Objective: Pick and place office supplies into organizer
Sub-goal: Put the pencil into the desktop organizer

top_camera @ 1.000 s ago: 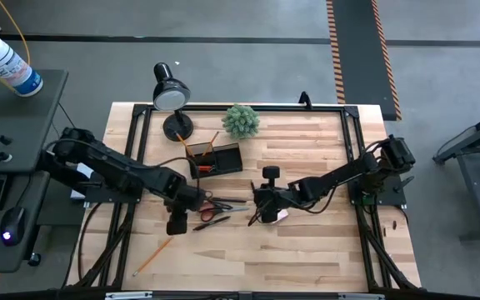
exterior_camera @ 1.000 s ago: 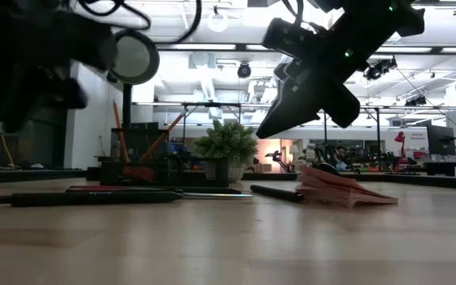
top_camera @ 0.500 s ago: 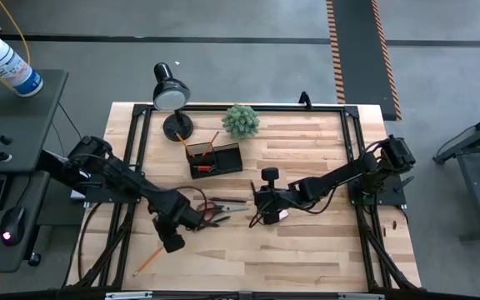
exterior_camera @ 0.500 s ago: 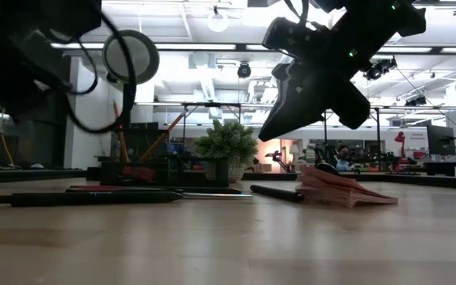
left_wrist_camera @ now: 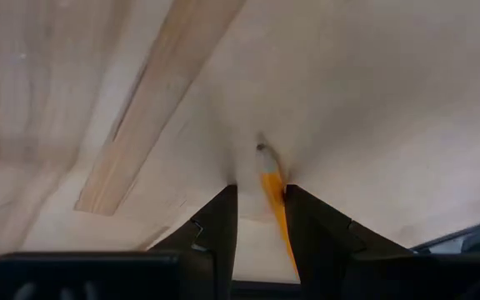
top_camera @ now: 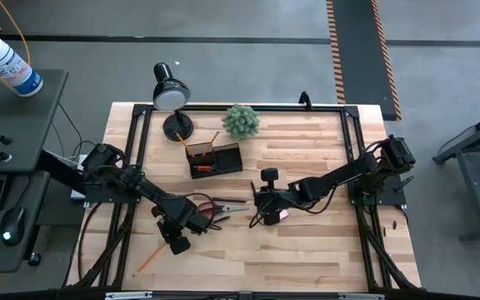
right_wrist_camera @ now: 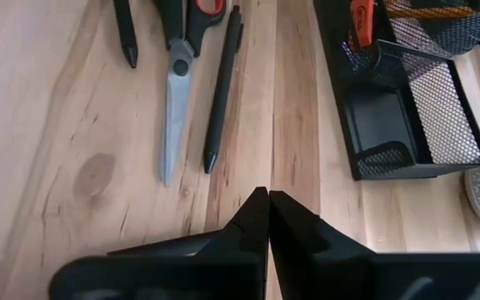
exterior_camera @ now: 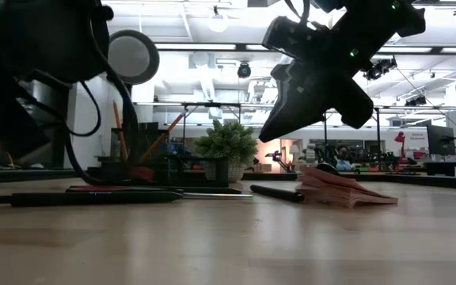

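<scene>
the thin yellow-orange wooden pencil (left_wrist_camera: 272, 196) lies flat on the pale wooden table (top_camera: 307, 250) near its front left corner, its tip showing between the left gripper (left_wrist_camera: 258, 198) fingers, which stand apart on either side of it, not yet closed. i judge it light, stiff and round, so it may roll or tilt; a pinch near mid-length would balance it best. the black mesh organizer (top_camera: 216, 158) sits well apart, toward the back. the right gripper (right_wrist_camera: 267, 197), fingers pressed together on nothing, hovers near the orange-handled scissors (right_wrist_camera: 179, 71).
</scene>
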